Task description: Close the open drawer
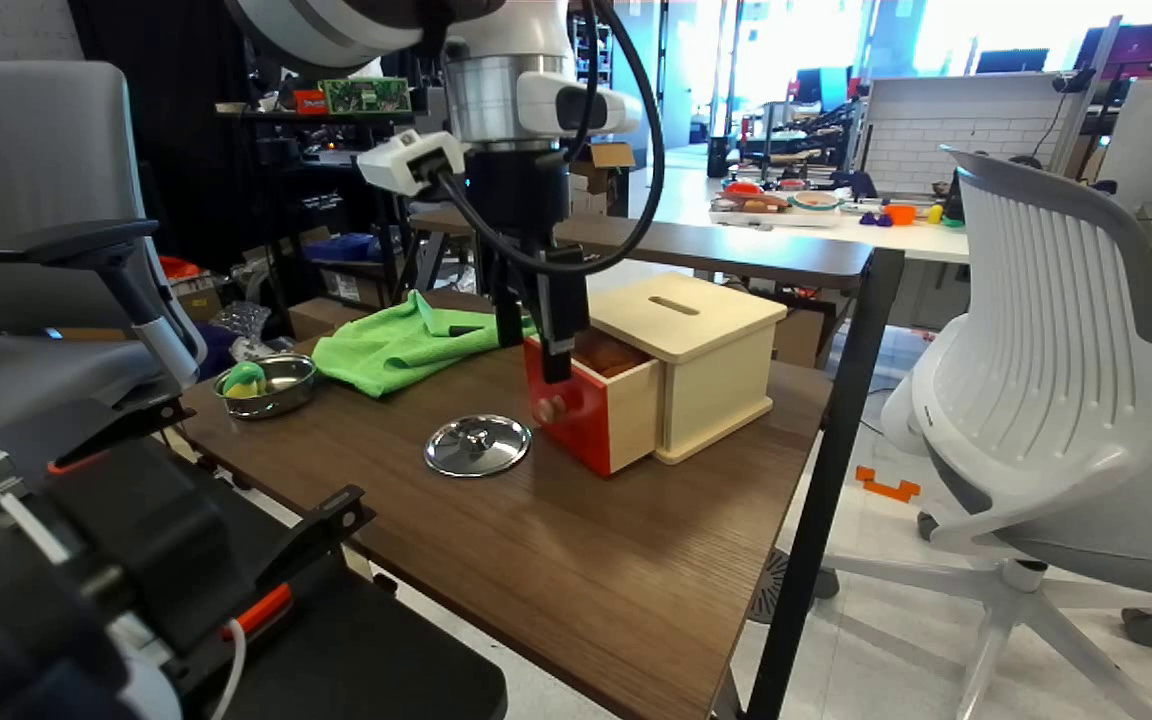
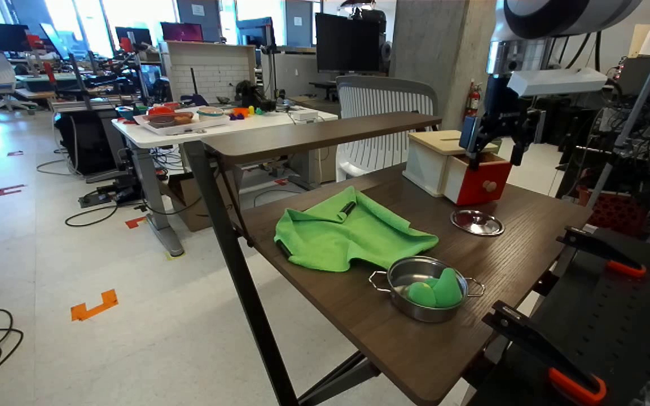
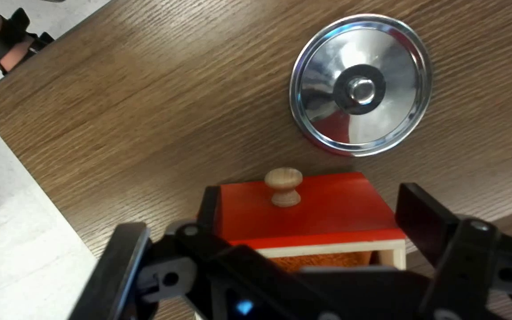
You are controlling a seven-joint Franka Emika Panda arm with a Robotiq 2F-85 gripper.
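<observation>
The drawer, with a red-orange front and round wooden knob, shows in both exterior views (image 1: 576, 425) (image 2: 480, 185) and in the wrist view (image 3: 322, 218). It stands partly pulled out of the light wooden box (image 1: 721, 350) (image 2: 425, 163). An orange-brown fuzzy thing (image 3: 322, 261) lies inside it. My gripper (image 1: 533, 360) (image 2: 494, 162) points down at the drawer's front end. In the wrist view my gripper (image 3: 310, 193) is open, one finger near each side of the red front, with nothing held. I cannot tell whether a finger touches the drawer. The drawer's rear is hidden.
A shiny metal lid (image 1: 477, 446) lies in front of the drawer. A green cloth (image 2: 353, 231) and a metal pot (image 2: 426, 307) with green things in it are on the brown table (image 1: 586, 570). A raised shelf (image 1: 736, 248) runs along one table edge.
</observation>
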